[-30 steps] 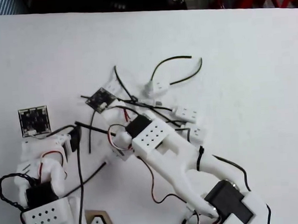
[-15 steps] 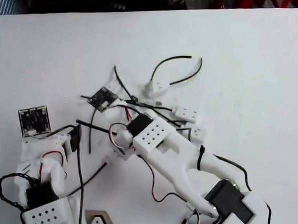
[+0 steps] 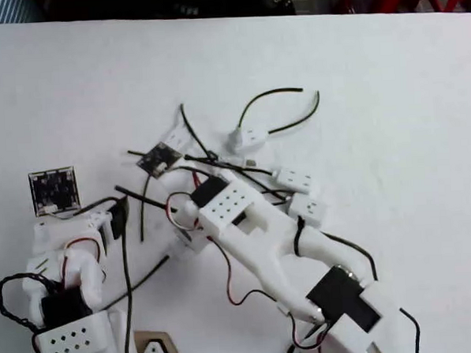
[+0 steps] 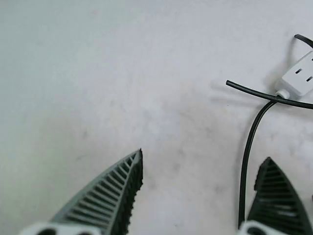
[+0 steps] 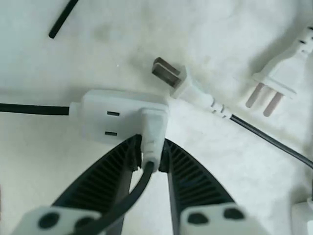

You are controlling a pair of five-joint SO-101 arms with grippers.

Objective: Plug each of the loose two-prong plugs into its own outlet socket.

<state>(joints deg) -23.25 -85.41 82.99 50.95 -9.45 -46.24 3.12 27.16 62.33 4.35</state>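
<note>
My right gripper (image 5: 150,143) is shut on a white two-prong plug (image 5: 154,126) whose front sits in a white socket block (image 5: 113,117). That block has a black cord running off one end. Two loose plugs lie near it: one (image 5: 172,78) on a black cord, one (image 5: 278,78) with both prongs showing. In the high view the right arm (image 3: 229,207) reaches over the tangle of cords at the table's middle. More white sockets (image 3: 295,177) (image 3: 245,136) lie there. My left gripper (image 4: 203,155) is open over bare table, with a socket (image 4: 301,78) and its black cord beyond it.
The black square at the left is the wrist camera's board on the left arm (image 3: 70,256). The small black square above the cords is the right wrist camera's board. Black cords loop across the middle. The far side and right side of the white table (image 3: 389,97) are bare.
The right arm has swung a little to the left and its wrist has edged forward into the cords. The left arm has kept still.
</note>
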